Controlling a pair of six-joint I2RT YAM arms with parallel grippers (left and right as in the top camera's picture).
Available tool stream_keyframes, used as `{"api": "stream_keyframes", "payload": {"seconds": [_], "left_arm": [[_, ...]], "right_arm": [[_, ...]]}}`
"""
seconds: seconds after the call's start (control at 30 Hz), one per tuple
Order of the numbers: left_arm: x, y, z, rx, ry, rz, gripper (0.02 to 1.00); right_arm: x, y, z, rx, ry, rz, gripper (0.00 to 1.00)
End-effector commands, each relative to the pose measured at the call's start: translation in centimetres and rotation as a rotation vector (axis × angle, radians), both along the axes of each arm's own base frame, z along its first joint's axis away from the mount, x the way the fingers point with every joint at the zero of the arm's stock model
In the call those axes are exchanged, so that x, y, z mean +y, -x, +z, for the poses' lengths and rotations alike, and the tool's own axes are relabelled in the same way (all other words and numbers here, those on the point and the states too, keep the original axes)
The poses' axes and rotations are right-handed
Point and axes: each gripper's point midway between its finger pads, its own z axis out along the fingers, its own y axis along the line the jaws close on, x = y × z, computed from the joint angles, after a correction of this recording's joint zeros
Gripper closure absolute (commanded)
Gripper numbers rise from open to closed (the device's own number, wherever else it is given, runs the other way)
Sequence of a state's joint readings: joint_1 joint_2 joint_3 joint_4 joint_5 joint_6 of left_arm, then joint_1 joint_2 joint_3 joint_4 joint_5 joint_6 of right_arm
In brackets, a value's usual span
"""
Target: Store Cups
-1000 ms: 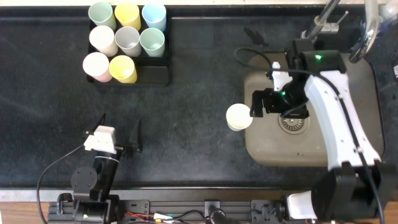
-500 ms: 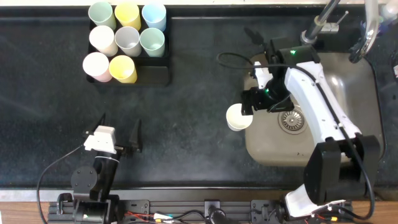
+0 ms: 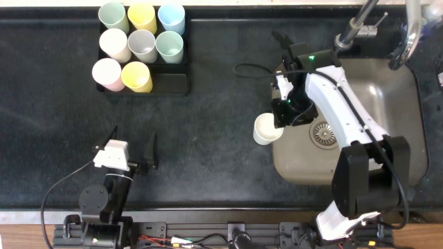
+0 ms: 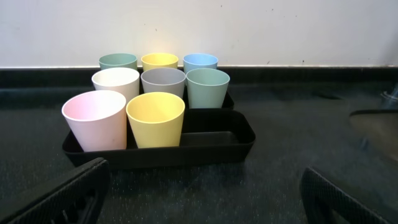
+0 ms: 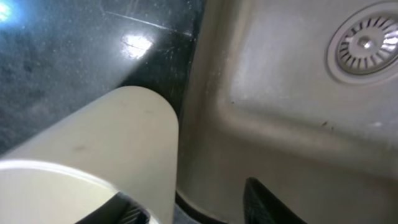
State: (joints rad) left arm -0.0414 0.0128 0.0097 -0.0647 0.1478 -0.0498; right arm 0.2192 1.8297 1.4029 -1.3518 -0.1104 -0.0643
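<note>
Cream cup at the sink's edge

Upper left, a black rectangular plastic tray [image 3: 173,84] holds eight pastel plastic cups [image 3: 142,45]. Lower left, the left gripper [image 3: 133,142] sits with its fingers spread wide. Right of centre, the right gripper [image 3: 278,119] is open around the rim of a cream plastic cup [image 3: 264,129] at the beige sink's [image 3: 387,104] left edge.

right hand [image 3: 277,122] has pivoted about the cream cup [image 3: 264,130], arm swinging up the sink [image 3: 387,104].

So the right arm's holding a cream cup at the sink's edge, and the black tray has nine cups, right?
Not nine. The top view shows eight cups in the black tray, with one corner free. The cream cup is at the sink's edge, but not held yet.
</note>
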Motion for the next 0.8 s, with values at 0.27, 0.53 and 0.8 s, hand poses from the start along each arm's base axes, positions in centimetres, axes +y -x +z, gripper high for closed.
{"api": "stream_keyframes", "payload": {"seconds": [0.27, 0.53, 0.8], "left_arm": [[-0.3, 0.1, 0.1, -0.005, 0.008, -0.015, 0.02], [-0.3, 0.1, 0.1, -0.005, 0.008, -0.016, 0.018], [-0.3, 0.1, 0.1, -0.005, 0.008, -0.015, 0.018]], "right_arm": [[2.1, -0.8, 0.6, -0.033, -0.033, -0.028, 0.869], [3.0, -0.6, 0.6, -0.03, -0.049, -0.026, 0.958], [4.4, -2.7, 3.2, -0.121, -0.081, -0.007, 0.958]]}}
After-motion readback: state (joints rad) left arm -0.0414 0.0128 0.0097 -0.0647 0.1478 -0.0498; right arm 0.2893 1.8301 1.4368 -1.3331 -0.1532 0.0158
